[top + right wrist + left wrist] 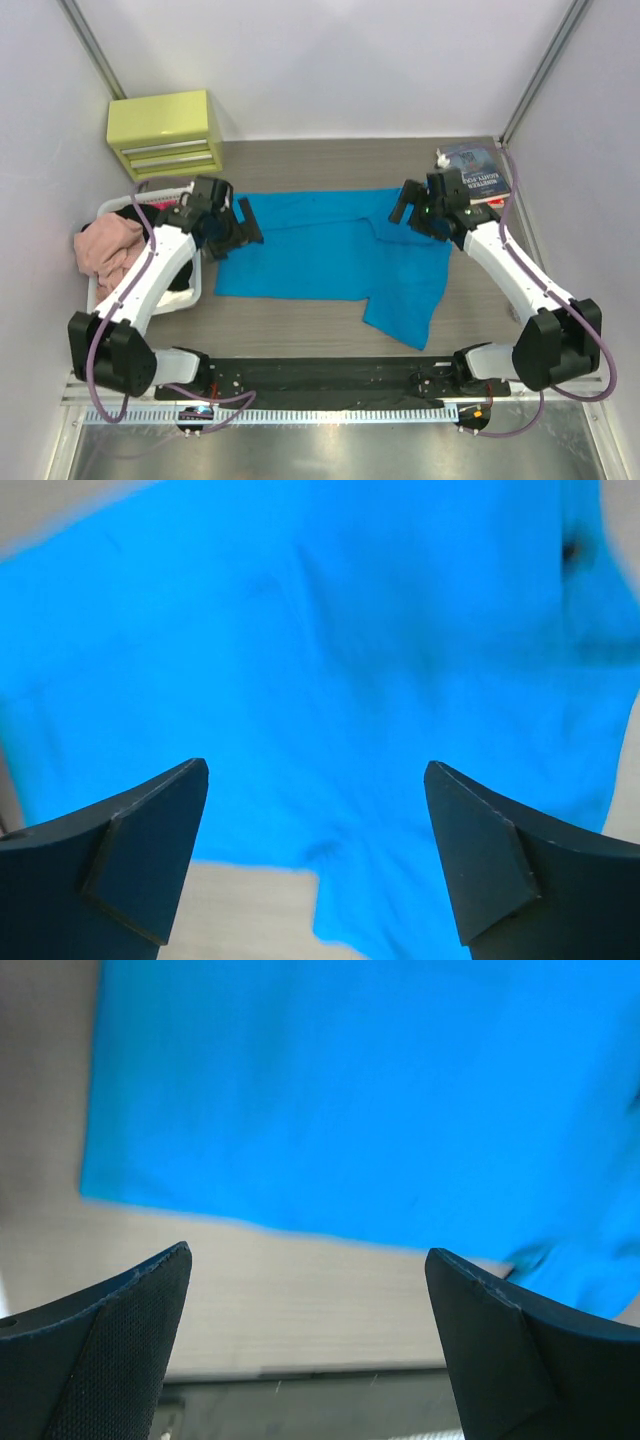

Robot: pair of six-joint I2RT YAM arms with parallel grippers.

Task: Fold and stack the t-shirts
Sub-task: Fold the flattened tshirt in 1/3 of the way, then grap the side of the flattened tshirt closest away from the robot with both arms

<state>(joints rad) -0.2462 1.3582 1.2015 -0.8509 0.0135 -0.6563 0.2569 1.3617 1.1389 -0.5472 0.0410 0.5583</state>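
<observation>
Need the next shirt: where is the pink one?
In the top view, the pink t-shirt lies at the left, in the white basket, beside the left arm.

Shows one turquoise-blue t-shirt (320,260) on one table (300,165). Includes one white basket (196,285) at the left, with one pink garment (105,250) counted inside; further clothes there too hidden to count. Adds one yellow-green drawer box (165,133), one dark-blue book (478,165), and one small white object (441,157) on it. Features two robot arms, left arm (150,270) and right arm (510,265), with one gripper each: left gripper (240,222), right gripper (400,205). Counts two dark fingers (120,1340) per gripper, four altogether.
</observation>
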